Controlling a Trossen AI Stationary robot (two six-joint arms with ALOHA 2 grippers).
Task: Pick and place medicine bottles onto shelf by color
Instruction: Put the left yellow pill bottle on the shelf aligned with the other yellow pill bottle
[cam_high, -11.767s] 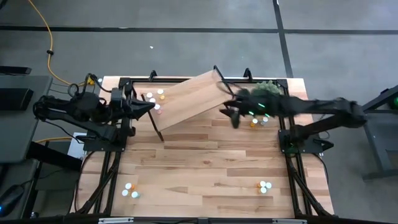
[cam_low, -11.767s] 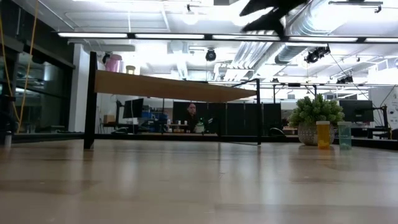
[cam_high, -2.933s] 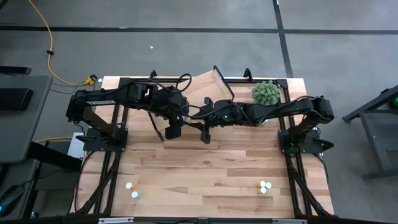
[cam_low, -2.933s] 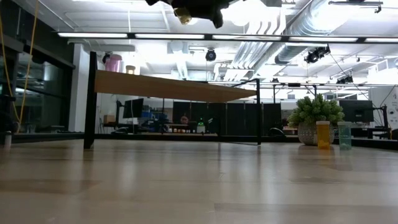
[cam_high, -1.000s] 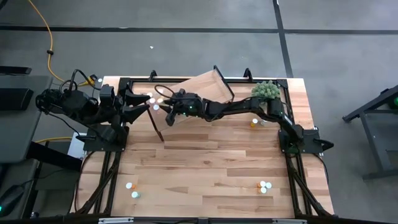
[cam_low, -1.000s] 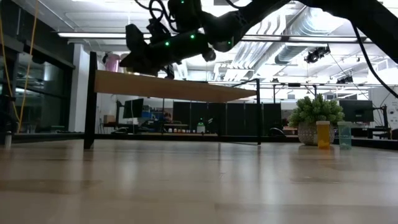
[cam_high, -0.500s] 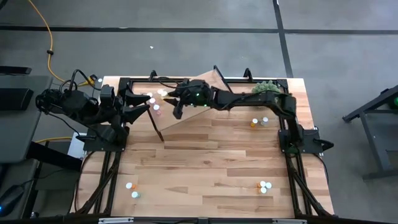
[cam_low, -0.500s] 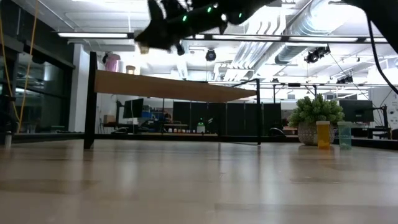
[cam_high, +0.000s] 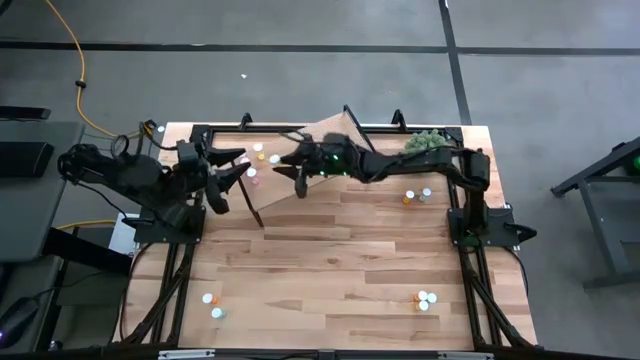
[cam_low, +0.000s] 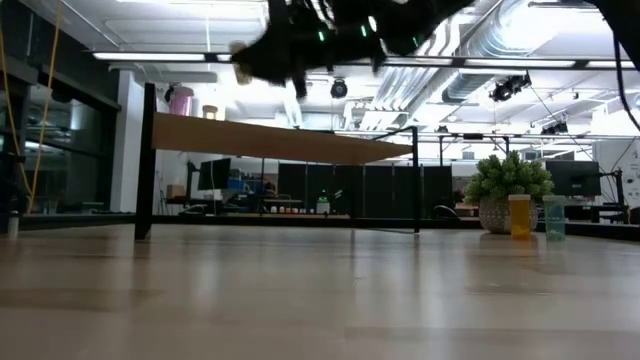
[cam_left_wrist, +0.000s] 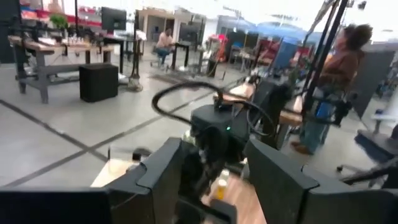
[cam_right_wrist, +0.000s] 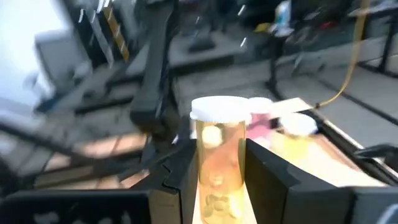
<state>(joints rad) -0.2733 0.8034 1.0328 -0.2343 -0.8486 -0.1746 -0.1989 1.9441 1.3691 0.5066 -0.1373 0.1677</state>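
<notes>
The light-wood shelf (cam_high: 318, 150) stands slantwise at the table's far side on black legs. Several medicine bottles (cam_high: 260, 152) stand on its left end; a pink one (cam_right_wrist: 261, 121) and a yellow one (cam_right_wrist: 293, 134) show in the right wrist view. My right gripper (cam_high: 284, 168) hovers above that end, shut on an amber-yellow bottle (cam_right_wrist: 217, 155) with a white cap. My left gripper (cam_high: 232, 172) waits open just left of the shelf with nothing between its fingers (cam_left_wrist: 161, 174). Other bottles stand on the table: two (cam_high: 416, 196) near the plant and small groups (cam_high: 211, 305) (cam_high: 423, 298) near the front edge. My right gripper pinches the amber-yellow bottle's body (cam_right_wrist: 205, 171) between its two fingers, below the white cap (cam_right_wrist: 217, 109). The fingers reach it from the table's right side. The bottle stands upright, cap up, lifted clear above the shelf's top.
A fuzzy green plant (cam_high: 425, 142) in a pot stands at the far right, with an orange bottle (cam_low: 520, 215) and a teal one (cam_low: 553, 217) beside it. The middle of the wood tabletop (cam_high: 330, 260) is bare. People stand in the room beyond.
My right gripper has come from the table's right side to just over the shelf's left end, and now holds the bottle. My left arm has shifted slightly beside the shelf's left end.
</notes>
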